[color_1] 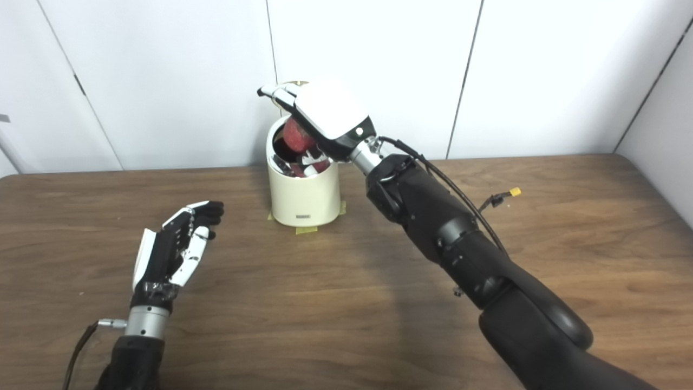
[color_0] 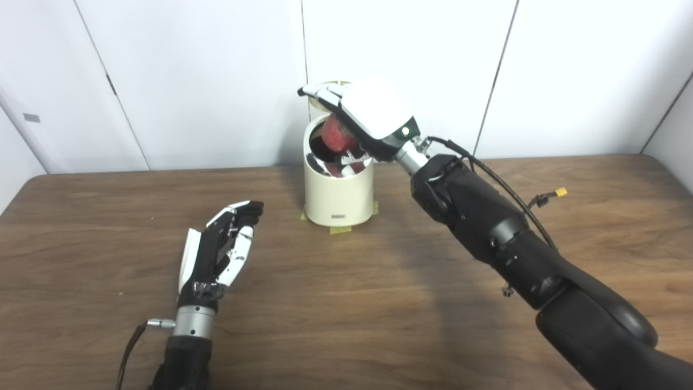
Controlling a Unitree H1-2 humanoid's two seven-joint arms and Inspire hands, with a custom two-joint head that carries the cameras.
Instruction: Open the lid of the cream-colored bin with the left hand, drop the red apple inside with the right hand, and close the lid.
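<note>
With the lid (color_0: 325, 86) up behind it, right hand (color_0: 373, 116) holds the red apple (color_0: 338, 134) under its palm, over the cream bin (color_0: 338, 189) mouth for the drop. Left hand (color_0: 222, 246) hovers over the table (color_0: 379, 303) below-left, empty, fingers loosely apart.

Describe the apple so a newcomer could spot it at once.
Find the wooden table and, at its far edge by the white wall, the cream-colored bin with its lid up. Over its open mouth the right hand holds the red apple, the only red, round thing in view.
</note>
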